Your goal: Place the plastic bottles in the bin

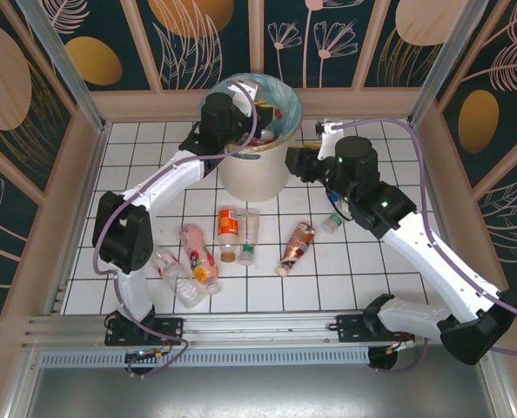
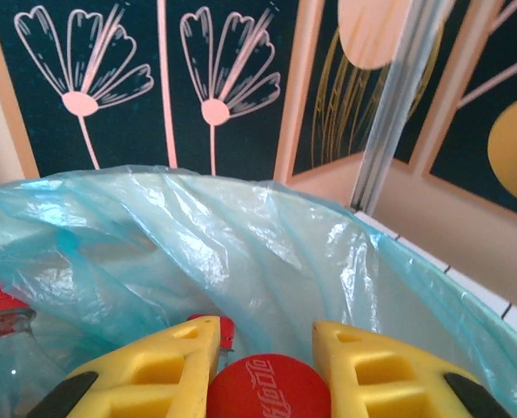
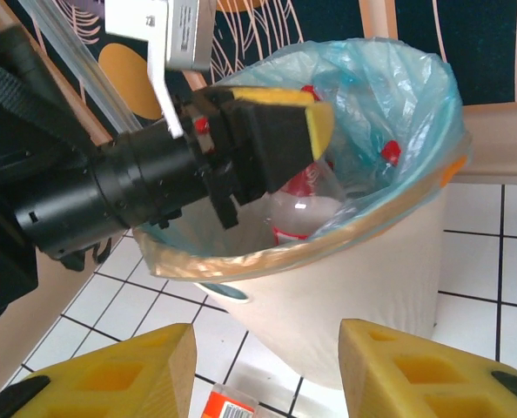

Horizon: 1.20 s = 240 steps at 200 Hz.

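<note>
Round cream plastic bin point(image 1: 241, 178) with a blue-green liner stands at 12 o'clock on the white tiled counter point(image 1: 145, 165). Left jaws hang over its mouth, clamped on the capped end of a clear plastic bottle with red cap and red label point(image 3: 304, 205), its body hanging down inside the liner. Other red-capped bottles point(image 3: 389, 152) lie in the bin. Right jaws are apart and empty, just beside the bin at its 3 o'clock. About six loose plastic bottles point(image 1: 228, 233) lie on the counter around the bin's 6 o'clock.
</note>
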Motion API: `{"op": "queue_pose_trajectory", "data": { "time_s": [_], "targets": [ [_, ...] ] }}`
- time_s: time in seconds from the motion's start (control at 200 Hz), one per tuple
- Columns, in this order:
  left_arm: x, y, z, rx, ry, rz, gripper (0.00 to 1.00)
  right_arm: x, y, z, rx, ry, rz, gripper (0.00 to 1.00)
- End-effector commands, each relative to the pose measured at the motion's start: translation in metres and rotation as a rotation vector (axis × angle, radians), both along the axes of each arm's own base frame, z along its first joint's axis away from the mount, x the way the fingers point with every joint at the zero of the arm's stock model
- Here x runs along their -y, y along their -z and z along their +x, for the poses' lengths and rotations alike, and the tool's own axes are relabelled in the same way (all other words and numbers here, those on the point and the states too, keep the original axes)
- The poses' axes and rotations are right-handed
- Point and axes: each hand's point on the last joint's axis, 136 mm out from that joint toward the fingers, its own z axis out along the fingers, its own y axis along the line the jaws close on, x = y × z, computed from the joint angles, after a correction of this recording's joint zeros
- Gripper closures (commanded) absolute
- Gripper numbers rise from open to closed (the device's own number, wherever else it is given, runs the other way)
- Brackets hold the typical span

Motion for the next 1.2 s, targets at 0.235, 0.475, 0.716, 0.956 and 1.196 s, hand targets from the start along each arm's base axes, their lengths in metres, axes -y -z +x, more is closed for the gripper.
{"op": "queue_pose_trajectory", "data": {
  "time_s": [0.235,0.475,0.716,0.956,1.196],
  "targets": [
    [-0.008,0.052,-0.017,-0.095,0.048,0.176,0.93,0.001,-0.012,-0.003,0.029,-0.003,0.062,0.53],
    [-0.017,0.061,-0.019,-0.137,0.008,0.213,0.94,0.002,-0.01,-0.007,0.017,-0.01,0.065,0.53],
    [-0.019,0.039,-0.022,-0.152,0.006,0.185,0.66,0.009,-0.013,-0.009,0.036,0.008,0.059,0.52],
    [-0.018,-0.066,-0.031,-0.014,0.011,0.004,0.39,0.005,-0.02,-0.008,0.045,-0.007,0.077,0.52],
    [-0.039,-0.118,-0.054,0.061,-0.032,-0.074,0.42,-0.002,-0.021,-0.001,0.046,-0.015,0.065,0.52]
  ]
}}
